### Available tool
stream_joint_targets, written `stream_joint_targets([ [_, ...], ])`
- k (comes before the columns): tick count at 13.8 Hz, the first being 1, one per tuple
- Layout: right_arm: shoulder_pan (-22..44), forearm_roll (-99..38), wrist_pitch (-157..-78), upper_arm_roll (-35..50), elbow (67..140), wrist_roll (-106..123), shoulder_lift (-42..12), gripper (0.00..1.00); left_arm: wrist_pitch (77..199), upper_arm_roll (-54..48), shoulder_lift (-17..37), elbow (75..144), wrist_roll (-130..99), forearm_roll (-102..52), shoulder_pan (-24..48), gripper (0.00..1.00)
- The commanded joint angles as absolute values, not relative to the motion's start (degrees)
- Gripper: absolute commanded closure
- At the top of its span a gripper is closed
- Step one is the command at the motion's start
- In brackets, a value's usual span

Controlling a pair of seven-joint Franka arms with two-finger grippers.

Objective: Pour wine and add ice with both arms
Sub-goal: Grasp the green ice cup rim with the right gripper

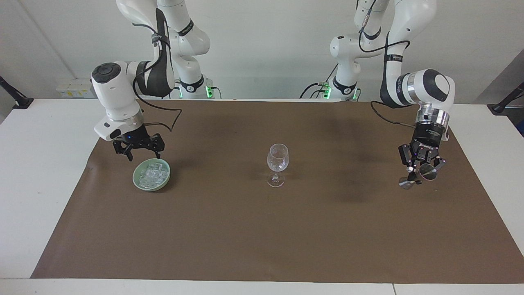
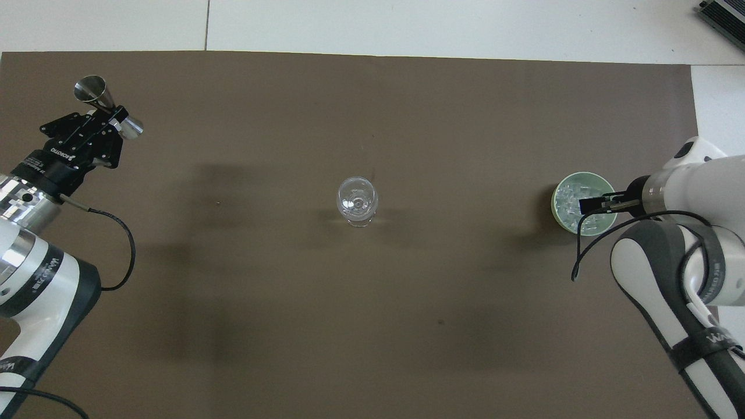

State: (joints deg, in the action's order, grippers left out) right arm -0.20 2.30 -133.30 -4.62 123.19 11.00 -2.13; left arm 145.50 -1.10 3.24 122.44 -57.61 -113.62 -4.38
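Note:
A clear stemmed glass [image 1: 277,157] stands upright in the middle of the brown mat; it also shows in the overhead view [image 2: 357,201]. A green bowl [image 1: 137,180] toward the right arm's end holds ice [image 1: 152,175]; the overhead view shows the bowl [image 2: 556,201] and the ice [image 2: 567,203] too. My right gripper [image 1: 144,155] is open, just above the bowl's rim on the robots' side. My left gripper [image 1: 419,172] is shut on a steel jigger [image 1: 428,173], tilted on its side, high over the mat at the left arm's end. The overhead view shows this gripper [image 2: 113,110] and the jigger [image 2: 90,90].
The brown mat [image 1: 262,229] covers most of the white table [image 1: 41,164]. The right arm's wrist and cable [image 2: 652,198] hang over part of the bowl in the overhead view.

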Motion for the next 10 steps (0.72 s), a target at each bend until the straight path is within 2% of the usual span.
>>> stream_joint_targets([
  [1,-1.14,0.97,-138.67,-4.31,124.54,13.97,-5.17,0.00,141.25,-1.49,5.00,123.40,-56.78,-112.42,-7.11,1.00],
  [5,-1.14,1.05,-140.63,-4.31,124.80,14.59,-6.59,0.00,137.20,-1.49,7.64,125.15,-53.18,-110.04,-10.02,1.00],
  [6,-1.14,1.05,-140.89,-4.31,125.24,14.68,-7.20,0.06,136.85,-1.49,7.99,125.24,-52.56,-110.04,-10.19,1.00],
  [9,-1.14,1.05,-141.68,-4.31,125.24,14.68,-7.82,0.35,135.09,-1.49,10.28,125.33,-49.58,-110.04,-11.68,1.00],
  [10,-1.14,1.05,-141.77,-4.31,125.24,14.50,-8.17,0.36,134.22,-1.49,10.98,125.33,-48.87,-110.04,-12.12,1.00],
])
